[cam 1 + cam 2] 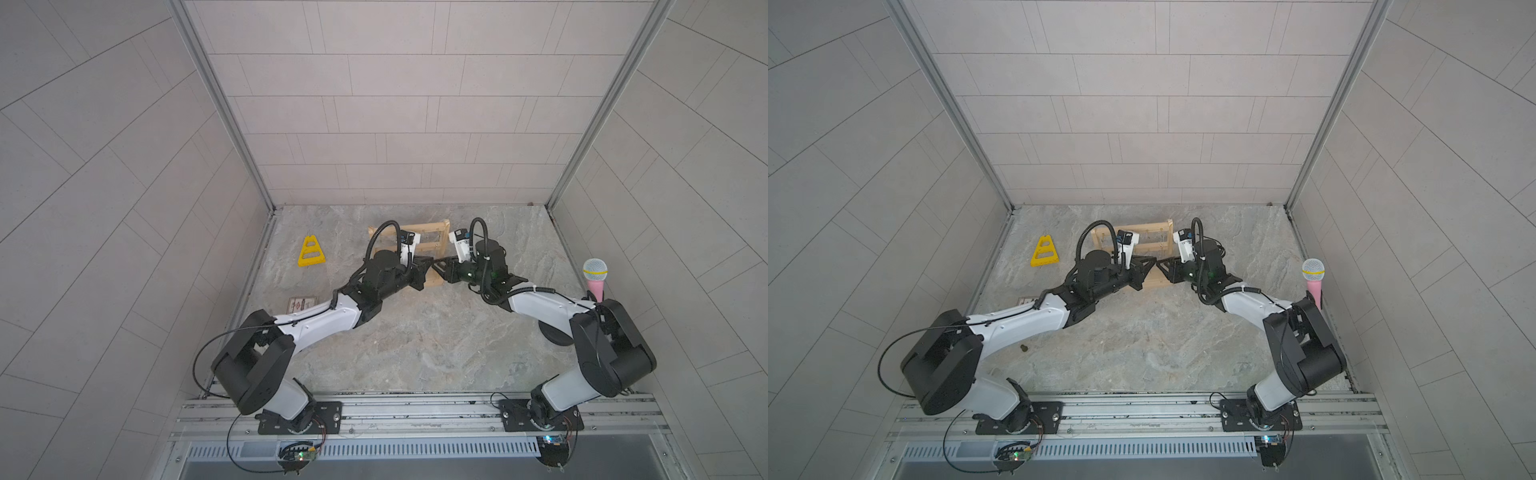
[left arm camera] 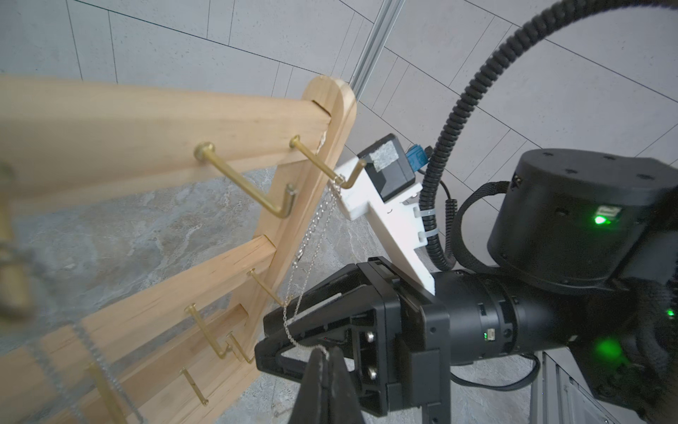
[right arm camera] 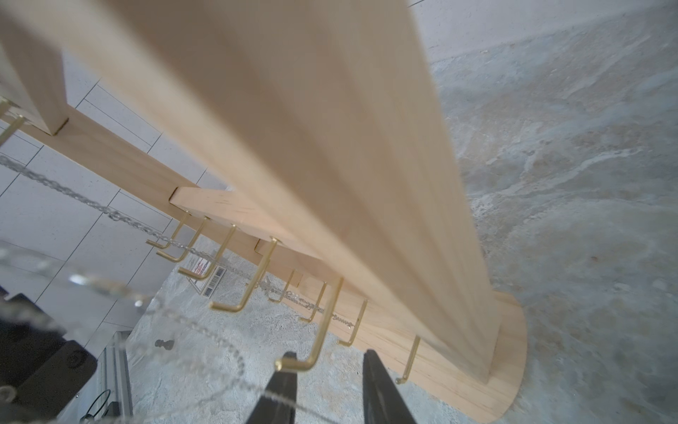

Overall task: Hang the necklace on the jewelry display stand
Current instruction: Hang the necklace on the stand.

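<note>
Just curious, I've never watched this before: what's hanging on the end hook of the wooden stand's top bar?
A thin silver necklace loops over that hook and runs down to the left gripper, which is shut on it. The stretch pinched inside the grip is hidden.
</note>
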